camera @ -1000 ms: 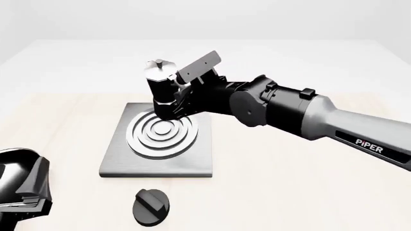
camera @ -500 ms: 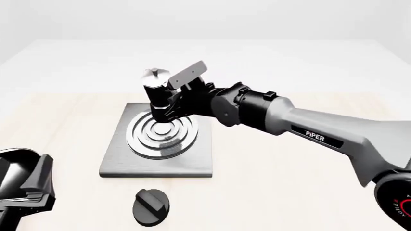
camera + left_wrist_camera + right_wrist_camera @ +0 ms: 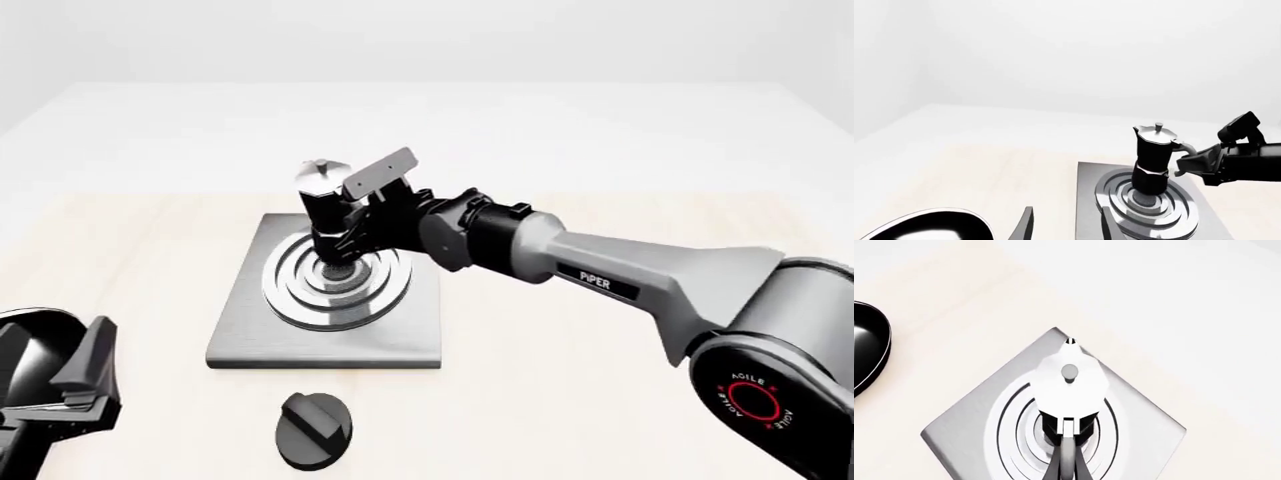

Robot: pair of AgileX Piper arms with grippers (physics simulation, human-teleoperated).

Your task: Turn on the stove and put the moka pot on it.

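Note:
The moka pot [image 3: 323, 198] stands upright over the middle of the silver rings of the stove [image 3: 400, 342], its black base at or just above the innermost ring. My right gripper [image 3: 358, 222] reaches in from the right and is shut on the pot's black handle. The left wrist view shows the moka pot [image 3: 1154, 155] on the stove [image 3: 1087, 200] with the right gripper [image 3: 1189, 162] at its handle. Seen from above, the moka pot [image 3: 1069, 377] is centred on the stove [image 3: 964, 432]. The round black knob [image 3: 314, 430] lies in front of the slab. My left gripper [image 3: 80, 385] is open and holds nothing, low at the left.
The right arm's grey forearm [image 3: 627, 280] crosses the table from the right edge to the stove. A glossy black round pan sits at the lower left corner. Light wooden tabletop [image 3: 601, 400] surrounds the slab.
The right arm has stretched further left and lowered the moka pot from above the slab's back edge toward the middle of the rings. The left gripper has barely shifted.

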